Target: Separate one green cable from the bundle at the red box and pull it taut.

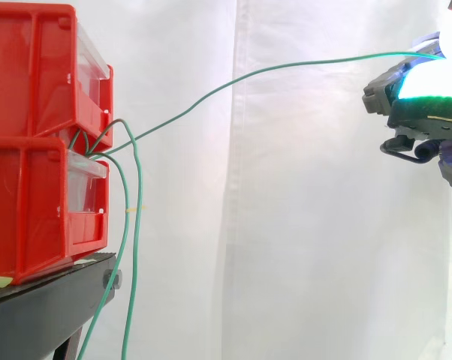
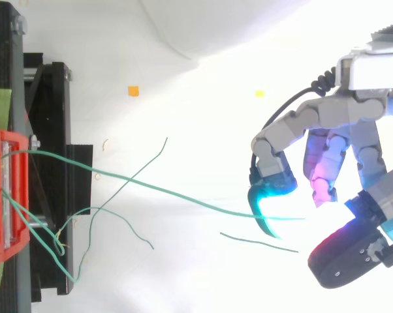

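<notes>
I have the green cable (image 1: 286,67) caught in my hand (image 2: 333,117). My fingers are curled, and the strand ends at the cyan-lit fingertip (image 2: 273,192), with my thumb below it. I cannot see how firmly that fingertip is clamped on so thin a strand, so I treat the hold as light.

From my hand the cable runs far across open space to the red box (image 1: 31,202). It leaves the box at the seam with the box stacked above. It is not yet straight. From the side it climbs toward me in a long bow, so there is slack left to take up.

The rest of the bundle (image 1: 136,225) hangs down from that seam, well away from my hand and below its level. From above, one loose strand crosses under mine some way out from the box.

To do this well, I should draw my hand straight away from the box along the cable's own line, neither upward nor sideways. I should go slowly and keep my fingers curled so the strand cannot slide off the pad. I should stop once the bow flattens into a line. A harder pull could drag the boxes on the black stand (image 1: 46,300) or pull the cable free. If the crossing strand starts to lift with mine, I should ease off.
</notes>
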`<action>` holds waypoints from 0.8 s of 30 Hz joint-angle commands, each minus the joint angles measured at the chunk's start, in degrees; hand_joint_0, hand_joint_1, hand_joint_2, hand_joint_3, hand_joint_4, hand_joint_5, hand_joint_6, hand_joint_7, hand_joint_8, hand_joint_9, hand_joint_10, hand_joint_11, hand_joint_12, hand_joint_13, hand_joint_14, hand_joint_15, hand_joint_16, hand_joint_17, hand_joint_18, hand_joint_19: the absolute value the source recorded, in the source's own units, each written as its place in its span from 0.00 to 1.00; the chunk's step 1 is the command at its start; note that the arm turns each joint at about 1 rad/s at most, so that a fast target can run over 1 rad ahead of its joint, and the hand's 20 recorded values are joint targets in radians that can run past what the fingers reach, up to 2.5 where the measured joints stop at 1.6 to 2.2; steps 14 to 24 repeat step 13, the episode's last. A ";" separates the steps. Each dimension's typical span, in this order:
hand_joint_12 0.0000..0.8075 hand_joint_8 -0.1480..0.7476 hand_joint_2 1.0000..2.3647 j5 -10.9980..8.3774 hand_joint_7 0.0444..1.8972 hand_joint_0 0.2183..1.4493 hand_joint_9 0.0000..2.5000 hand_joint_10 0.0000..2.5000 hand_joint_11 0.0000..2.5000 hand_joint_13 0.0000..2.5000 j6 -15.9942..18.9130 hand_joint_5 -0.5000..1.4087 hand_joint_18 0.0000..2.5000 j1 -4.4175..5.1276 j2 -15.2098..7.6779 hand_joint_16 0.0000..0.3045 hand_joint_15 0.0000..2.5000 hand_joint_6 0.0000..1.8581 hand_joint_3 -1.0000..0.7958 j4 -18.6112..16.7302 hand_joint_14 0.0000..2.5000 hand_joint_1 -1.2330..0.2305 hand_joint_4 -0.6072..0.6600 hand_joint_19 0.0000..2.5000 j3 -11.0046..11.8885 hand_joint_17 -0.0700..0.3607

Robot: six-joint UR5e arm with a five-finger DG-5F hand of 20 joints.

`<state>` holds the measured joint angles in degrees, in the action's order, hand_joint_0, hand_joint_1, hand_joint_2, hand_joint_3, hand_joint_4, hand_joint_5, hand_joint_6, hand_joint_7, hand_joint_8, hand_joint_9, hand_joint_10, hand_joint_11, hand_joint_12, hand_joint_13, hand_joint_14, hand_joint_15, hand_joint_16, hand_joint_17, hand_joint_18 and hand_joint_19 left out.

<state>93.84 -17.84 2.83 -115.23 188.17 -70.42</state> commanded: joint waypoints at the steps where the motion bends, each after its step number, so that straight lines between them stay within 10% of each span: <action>1: 0.29 0.32 0.01 0.03 0.70 0.44 0.72 0.01 0.15 0.49 0.00 0.33 0.33 -0.02 0.01 0.13 0.18 0.27 0.46 0.00 0.01 0.32 0.60 0.22 0.02 0.37; 24: 0.29 0.32 0.01 0.03 0.70 0.44 0.72 0.01 0.15 0.49 0.00 0.33 0.33 -0.02 0.01 0.13 0.19 0.27 0.46 0.00 0.01 0.32 0.60 0.22 0.02 0.37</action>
